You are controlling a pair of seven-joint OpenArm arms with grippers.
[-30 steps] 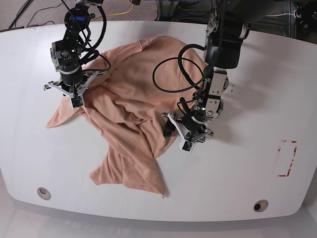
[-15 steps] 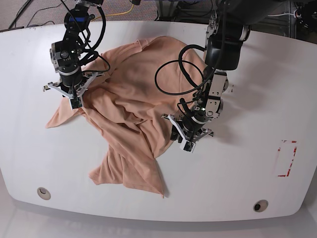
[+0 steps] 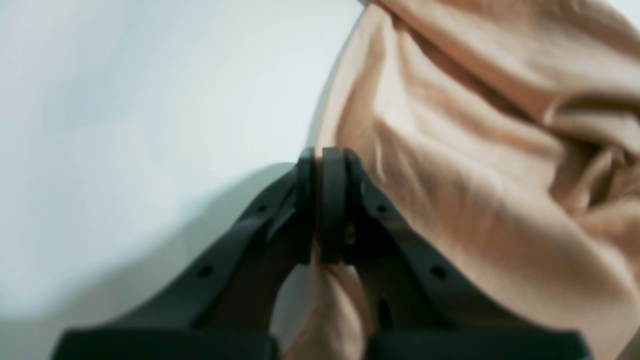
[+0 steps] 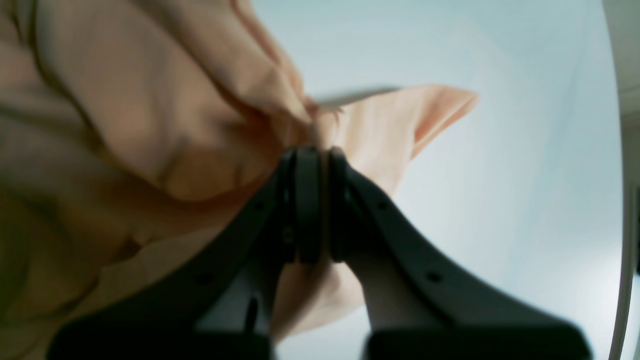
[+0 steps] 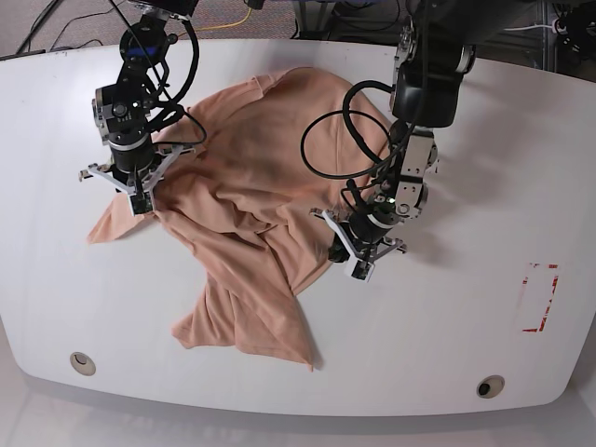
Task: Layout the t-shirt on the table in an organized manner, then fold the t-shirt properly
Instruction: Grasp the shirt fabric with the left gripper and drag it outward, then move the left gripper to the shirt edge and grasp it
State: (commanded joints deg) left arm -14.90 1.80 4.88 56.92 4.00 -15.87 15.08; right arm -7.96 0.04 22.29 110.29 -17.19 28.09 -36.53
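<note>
The peach t-shirt [image 5: 251, 205] lies crumpled across the middle of the white table [image 5: 447, 317], one corner trailing toward the front. My left gripper [image 5: 361, 268] is at the shirt's right edge, shut on a pinch of fabric. In the left wrist view the gripper [image 3: 320, 200] is pressed together with t-shirt [image 3: 475, 175] cloth bunched between and below the fingers. My right gripper [image 5: 140, 203] is shut on the shirt's left side. In the right wrist view the gripper [image 4: 312, 200] clamps a fold of the t-shirt [image 4: 125, 100], with a pointed flap beyond it.
A red tape rectangle [image 5: 538, 298] marks the table's right side. Two round grommets [image 5: 82, 361] [image 5: 488, 386] sit near the front edge. A black cable loop [image 5: 335, 130] hangs from the left arm over the shirt.
My left gripper has shifted slightly right, drawing the shirt's right edge with it. My right gripper has edged a little toward the front and left, still holding the fabric.
</note>
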